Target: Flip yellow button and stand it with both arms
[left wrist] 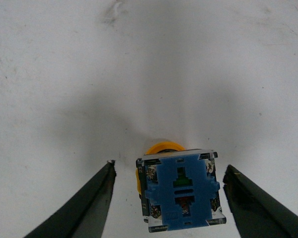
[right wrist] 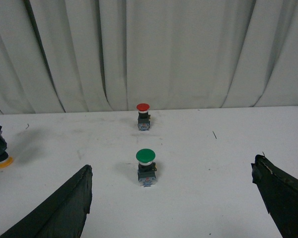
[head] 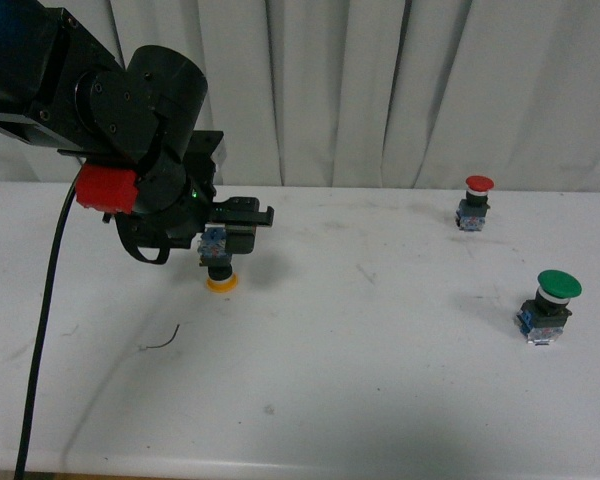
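Observation:
The yellow button (head: 218, 268) stands upside down on its yellow cap on the white table (head: 360, 380), blue contact block on top. My left gripper (head: 220, 240) hangs right over it, open. In the left wrist view the blue block (left wrist: 181, 194) sits between my two black fingers (left wrist: 92, 208), with a gap on each side. My right gripper (right wrist: 171, 198) is open and empty, out of the front view. In its wrist view the yellow button (right wrist: 0, 151) shows at the left edge under the left arm.
A red-capped button (head: 475, 203) stands upright at the back right, and a larger green-capped button (head: 548, 308) stands upright nearer on the right. Both show in the right wrist view: red (right wrist: 143, 116), green (right wrist: 145, 167). A black cable (head: 45, 330) hangs at the left. White curtains (head: 380, 90) lie behind.

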`<state>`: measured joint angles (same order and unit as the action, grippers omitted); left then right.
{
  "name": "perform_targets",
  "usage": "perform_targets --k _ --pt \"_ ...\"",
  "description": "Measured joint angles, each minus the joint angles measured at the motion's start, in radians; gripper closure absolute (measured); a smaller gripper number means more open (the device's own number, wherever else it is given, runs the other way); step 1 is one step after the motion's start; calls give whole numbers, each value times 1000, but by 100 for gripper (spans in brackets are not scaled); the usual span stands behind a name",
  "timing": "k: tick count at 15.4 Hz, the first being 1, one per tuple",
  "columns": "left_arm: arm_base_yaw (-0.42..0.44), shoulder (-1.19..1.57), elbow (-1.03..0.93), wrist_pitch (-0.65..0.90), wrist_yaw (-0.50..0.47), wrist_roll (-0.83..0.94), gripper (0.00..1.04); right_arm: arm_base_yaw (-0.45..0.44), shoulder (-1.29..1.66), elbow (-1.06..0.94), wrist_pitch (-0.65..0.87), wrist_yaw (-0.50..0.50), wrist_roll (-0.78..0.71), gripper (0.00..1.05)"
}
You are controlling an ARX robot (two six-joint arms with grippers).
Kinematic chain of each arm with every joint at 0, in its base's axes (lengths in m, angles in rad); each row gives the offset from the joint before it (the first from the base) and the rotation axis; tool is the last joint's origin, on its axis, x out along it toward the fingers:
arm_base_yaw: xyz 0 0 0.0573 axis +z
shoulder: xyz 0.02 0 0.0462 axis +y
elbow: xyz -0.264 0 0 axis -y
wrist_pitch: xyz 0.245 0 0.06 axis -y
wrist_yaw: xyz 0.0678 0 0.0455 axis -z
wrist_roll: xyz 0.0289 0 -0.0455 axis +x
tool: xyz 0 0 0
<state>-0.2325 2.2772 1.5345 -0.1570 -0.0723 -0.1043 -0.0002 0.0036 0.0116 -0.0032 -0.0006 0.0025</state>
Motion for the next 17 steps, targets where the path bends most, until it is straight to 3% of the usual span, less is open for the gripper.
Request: perform_targets --k 3,10,13,15,17 --pt "-5 0 0 5 -6 0 67 0 0 0 0 0 0 6" --pt "-29 -130 -121 96 18 7 69 0 0 0 0 0 0 6" --pt "-68 -344 -275 204 45 6 69 0 0 0 0 0 0 6" --pt "-180 -697 -601 298 76 -20 69 0 0 0 0 0 0 6" --pt "-190 -799 -668 309 76 -43 69 0 0 0 0 0 0 6"
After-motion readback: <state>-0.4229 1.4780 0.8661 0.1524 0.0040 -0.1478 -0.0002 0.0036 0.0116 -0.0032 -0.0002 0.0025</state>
